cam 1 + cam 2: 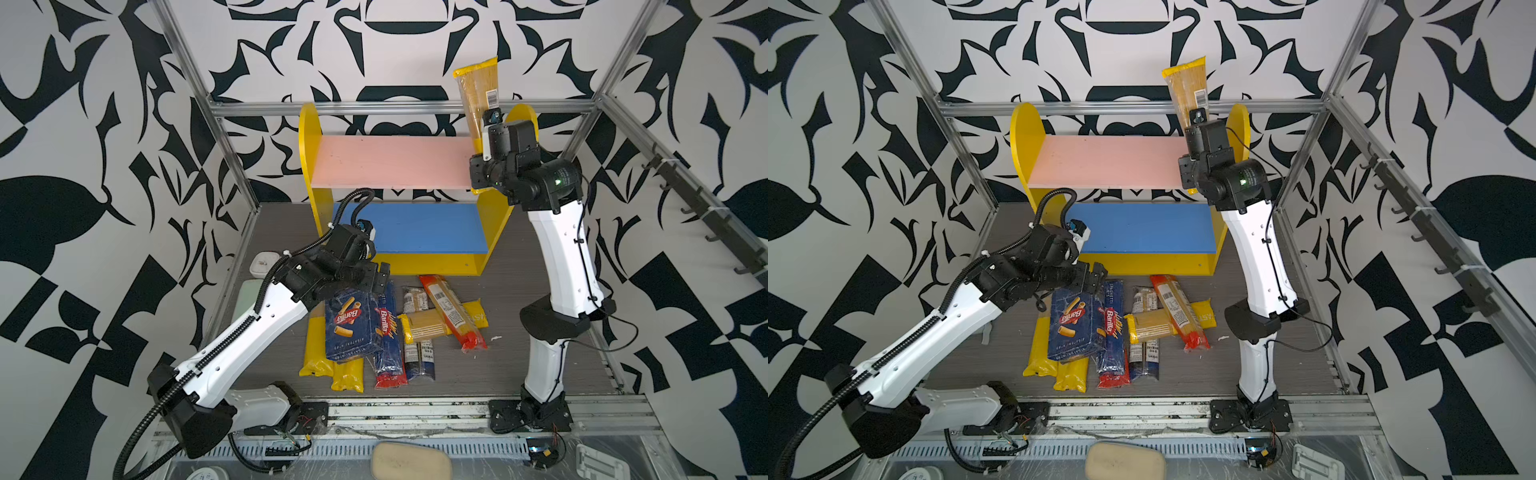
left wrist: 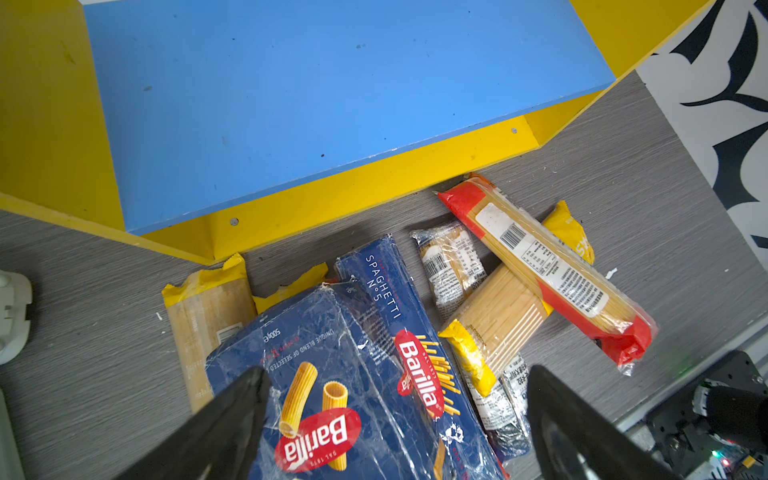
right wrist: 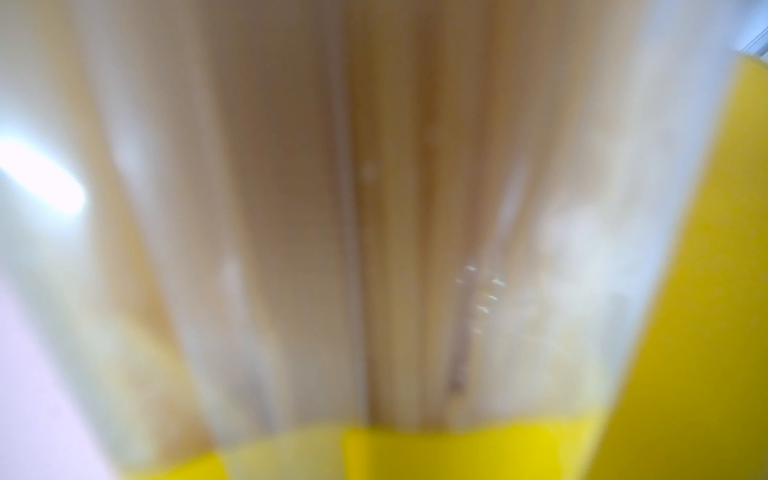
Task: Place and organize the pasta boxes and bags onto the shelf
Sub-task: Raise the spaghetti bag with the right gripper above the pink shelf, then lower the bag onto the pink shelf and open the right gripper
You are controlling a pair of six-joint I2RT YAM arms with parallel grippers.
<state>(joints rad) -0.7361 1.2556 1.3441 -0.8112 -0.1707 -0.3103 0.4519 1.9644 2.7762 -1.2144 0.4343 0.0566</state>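
The shelf [image 1: 390,162] [image 1: 1104,162] stands at the back with its pink and blue boards bare. My right gripper [image 1: 482,137] [image 1: 1192,129] is shut on a yellow-ended spaghetti bag [image 1: 478,95] [image 1: 1187,87], held upright at the pink board's right end beside the yellow side panel [image 3: 706,291]. That bag [image 3: 374,208] fills the right wrist view as a blur. My left gripper [image 1: 370,286] [image 2: 397,374] hangs open well above the rigatoni box [image 1: 353,324] [image 2: 332,374], touching nothing. The spaghetti box [image 1: 388,332] [image 2: 399,307] lies beside it, with a red-ended bag [image 1: 453,311] [image 2: 548,266] and yellow bags [image 1: 316,345] around.
A navy-ended bag [image 1: 419,357] lies under the pile. A white object [image 1: 264,264] and a pale green case [image 1: 249,303] sit at the floor's left edge. A beige pad [image 1: 411,461] lies in front. Aluminium frame posts [image 1: 232,149] flank the shelf, and a hook rail [image 1: 685,199] runs along the right wall.
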